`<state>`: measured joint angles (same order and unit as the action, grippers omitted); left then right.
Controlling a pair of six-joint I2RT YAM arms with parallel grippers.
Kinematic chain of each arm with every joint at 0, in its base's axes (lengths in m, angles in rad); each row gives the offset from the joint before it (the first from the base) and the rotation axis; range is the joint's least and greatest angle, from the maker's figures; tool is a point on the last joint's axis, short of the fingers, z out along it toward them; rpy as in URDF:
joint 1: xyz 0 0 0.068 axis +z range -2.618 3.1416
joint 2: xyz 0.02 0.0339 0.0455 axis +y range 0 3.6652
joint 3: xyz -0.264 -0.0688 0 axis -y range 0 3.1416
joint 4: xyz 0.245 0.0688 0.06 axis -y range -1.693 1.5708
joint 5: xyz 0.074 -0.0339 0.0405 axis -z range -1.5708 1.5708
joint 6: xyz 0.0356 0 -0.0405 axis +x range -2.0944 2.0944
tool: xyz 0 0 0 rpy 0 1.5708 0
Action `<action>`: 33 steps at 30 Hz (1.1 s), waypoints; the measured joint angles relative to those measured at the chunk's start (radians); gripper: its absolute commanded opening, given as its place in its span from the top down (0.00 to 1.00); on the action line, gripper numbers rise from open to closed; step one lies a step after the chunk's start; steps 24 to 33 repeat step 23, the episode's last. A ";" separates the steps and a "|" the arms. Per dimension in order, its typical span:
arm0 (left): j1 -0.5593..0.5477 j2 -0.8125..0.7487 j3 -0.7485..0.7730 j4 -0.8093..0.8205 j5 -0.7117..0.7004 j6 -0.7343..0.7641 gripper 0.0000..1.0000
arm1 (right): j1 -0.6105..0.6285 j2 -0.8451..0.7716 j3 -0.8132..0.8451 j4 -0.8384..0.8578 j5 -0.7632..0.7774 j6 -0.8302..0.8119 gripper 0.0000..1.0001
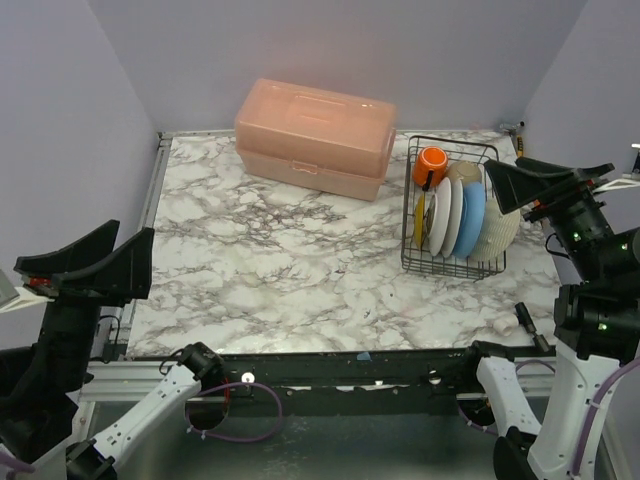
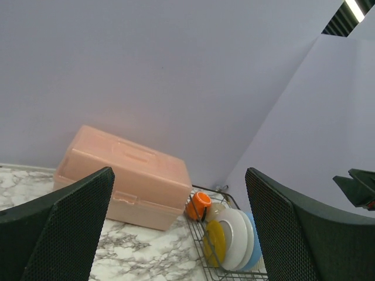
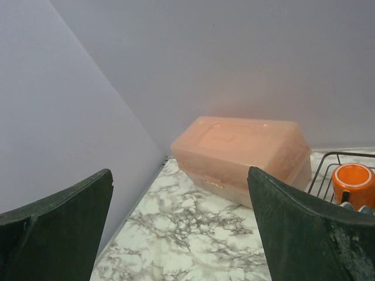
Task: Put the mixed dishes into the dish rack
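My left jaws at 8 o'clock and right jaws at 3 o'clock both stand wide apart, holding nothing. Dish rack [image 1: 452, 270] sits at 2 o'clock on the bench [image 1: 280, 260]. It holds the yellow plate [image 1: 420, 215], white plates [image 1: 443, 215], blue plate [image 1: 470, 225] and bowl [image 1: 497, 235] on edge, with the orange mug [image 1: 432, 163] at its far end. Pink box [image 1: 315, 135] at 12 o'clock, apart.
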<state>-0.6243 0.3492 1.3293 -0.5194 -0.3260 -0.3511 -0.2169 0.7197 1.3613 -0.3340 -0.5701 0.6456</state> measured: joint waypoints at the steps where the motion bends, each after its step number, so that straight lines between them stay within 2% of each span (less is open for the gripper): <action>1: 0.000 -0.006 0.011 -0.006 0.000 0.000 0.06 | 0.000 -0.002 -0.006 0.014 0.002 0.010 0.01; 11: 0.000 -0.052 0.030 -0.053 -0.020 0.005 0.05 | 0.000 0.006 -0.058 0.098 0.007 0.055 0.01; 23: 0.000 -0.052 0.015 -0.055 -0.034 0.029 0.04 | 0.000 -0.019 -0.044 0.094 0.079 0.052 0.00; 33: 0.000 -0.052 0.015 -0.055 -0.034 0.029 0.04 | 0.000 -0.019 -0.044 0.094 0.079 0.052 0.00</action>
